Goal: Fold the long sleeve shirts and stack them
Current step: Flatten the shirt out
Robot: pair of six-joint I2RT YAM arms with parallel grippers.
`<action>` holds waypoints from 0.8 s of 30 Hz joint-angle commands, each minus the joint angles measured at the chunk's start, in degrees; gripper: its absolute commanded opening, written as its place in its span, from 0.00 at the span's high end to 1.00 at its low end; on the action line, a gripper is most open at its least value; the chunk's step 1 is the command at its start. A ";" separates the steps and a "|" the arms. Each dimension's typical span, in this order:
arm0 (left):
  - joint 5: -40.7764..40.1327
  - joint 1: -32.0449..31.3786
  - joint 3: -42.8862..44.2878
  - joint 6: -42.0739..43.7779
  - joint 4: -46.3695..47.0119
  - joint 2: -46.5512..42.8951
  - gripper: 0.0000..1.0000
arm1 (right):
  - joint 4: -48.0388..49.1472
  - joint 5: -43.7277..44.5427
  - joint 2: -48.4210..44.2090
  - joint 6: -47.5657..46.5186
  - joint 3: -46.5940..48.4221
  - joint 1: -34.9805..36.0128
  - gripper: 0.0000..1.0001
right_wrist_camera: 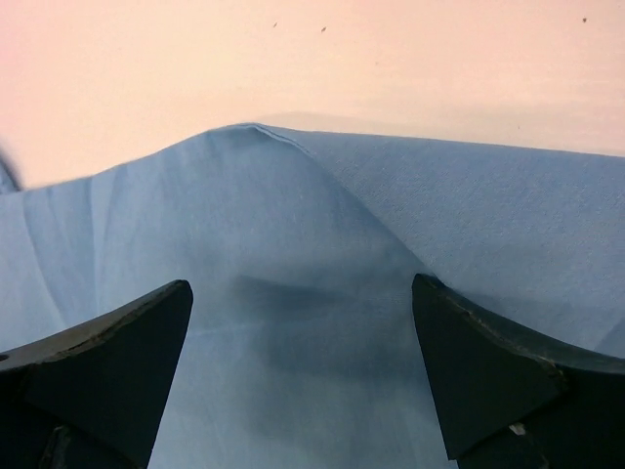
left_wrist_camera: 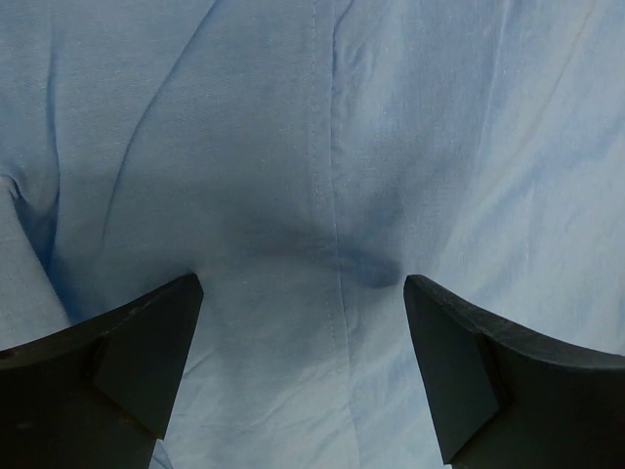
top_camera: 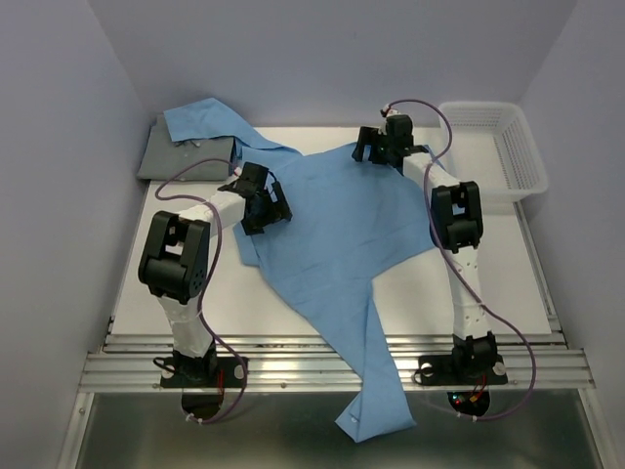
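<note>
The sky-blue shirt [top_camera: 337, 230] lies spread across the table, one sleeve hanging over the front edge and another reaching to the back left. The grey shirt [top_camera: 186, 156] lies folded at the back left, partly under the blue sleeve. My left gripper [top_camera: 266, 203] is open just above the blue shirt's left side; its view shows a seam [left_wrist_camera: 327, 195] between the fingers [left_wrist_camera: 127, 362]. My right gripper [top_camera: 376, 147] is open over the blue shirt's far edge [right_wrist_camera: 254, 132], with the cloth between its fingers [right_wrist_camera: 479, 362].
A white mesh basket [top_camera: 493, 156] stands at the back right. White table surface [top_camera: 508, 283] shows at the right and the front left. A metal rail [top_camera: 312, 366] runs along the front edge. Walls close in on three sides.
</note>
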 commanded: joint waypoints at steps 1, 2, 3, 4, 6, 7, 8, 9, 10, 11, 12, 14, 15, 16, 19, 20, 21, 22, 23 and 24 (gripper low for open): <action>-2.89 2.90 -0.97 0.32 -5.15 1.99 0.01 | 1.77 10.55 4.94 0.12 5.54 0.25 0.00; -2.89 3.34 -1.14 0.49 -5.33 2.00 0.01 | 1.50 12.40 5.73 -0.41 6.77 0.25 0.00; -2.89 3.78 -1.41 0.76 -5.42 1.82 0.01 | 1.41 13.37 6.35 -0.85 7.74 0.25 0.00; -2.98 4.56 -1.84 1.11 -5.60 1.30 0.01 | 1.58 15.82 7.75 -1.29 9.66 0.25 0.00; -3.33 5.71 -2.63 1.46 -6.04 0.60 0.01 | 2.99 20.64 9.16 -2.17 12.74 0.25 0.00; -3.41 6.06 -2.90 1.55 -6.12 0.50 0.01 | 3.95 22.07 10.56 -3.22 13.71 0.25 0.00; -3.33 6.41 -3.08 2.07 -6.39 0.50 0.01 | 6.92 23.21 11.27 -4.36 14.68 0.25 0.00; -3.41 6.68 -3.17 2.25 -6.48 0.76 0.01 | 8.77 25.05 11.97 -6.98 15.56 0.25 0.00; -3.59 7.03 -3.17 2.51 -6.56 0.94 0.01 | 11.75 25.68 12.68 -8.23 16.87 0.25 0.00; -3.77 7.12 -3.08 2.69 -6.91 1.03 0.01 | 14.04 25.95 13.29 -9.20 17.50 -0.27 0.00; -3.85 7.21 -3.08 2.87 -7.35 1.03 0.01 | 18.76 26.21 14.60 -9.90 18.11 -0.28 0.00; -5.69 7.47 -3.08 2.95 -7.44 0.77 0.01 | 22.23 27.44 16.02 -10.96 19.96 -1.68 0.00; -5.87 7.82 -3.08 3.04 -7.44 0.59 0.01 | 23.89 27.44 16.81 -11.14 22.05 -1.68 0.00; -6.05 8.08 -2.99 3.04 -7.01 0.24 0.01 | 25.04 26.05 16.82 -12.97 22.51 -2.21 0.00; -6.32 9.40 -1.85 3.22 -6.74 0.15 0.01 | 25.59 23.07 13.84 -17.37 21.99 -2.21 0.00; -6.66 9.67 -1.33 3.31 -6.74 0.33 0.01 | 24.71 21.48 12.35 -17.55 21.38 -2.21 0.00; -7.97 9.93 -0.54 3.22 -7.00 0.41 0.01 | 23.40 20.08 10.59 -17.73 18.67 -2.21 0.00; -8.68 10.02 0.95 3.48 -6.83 0.85 0.01 | 22.51 17.36 6.40 -17.73 17.08 -2.21 0.00; -8.78 10.19 1.75 3.48 -6.65 1.12 0.01 | 21.20 15.86 4.18 -17.30 15.58 -2.21 0.00; -8.78 10.37 2.62 3.48 -6.39 1.47 0.01 | 17.62 14.71 1.98 -16.68 14.09 -2.21 0.00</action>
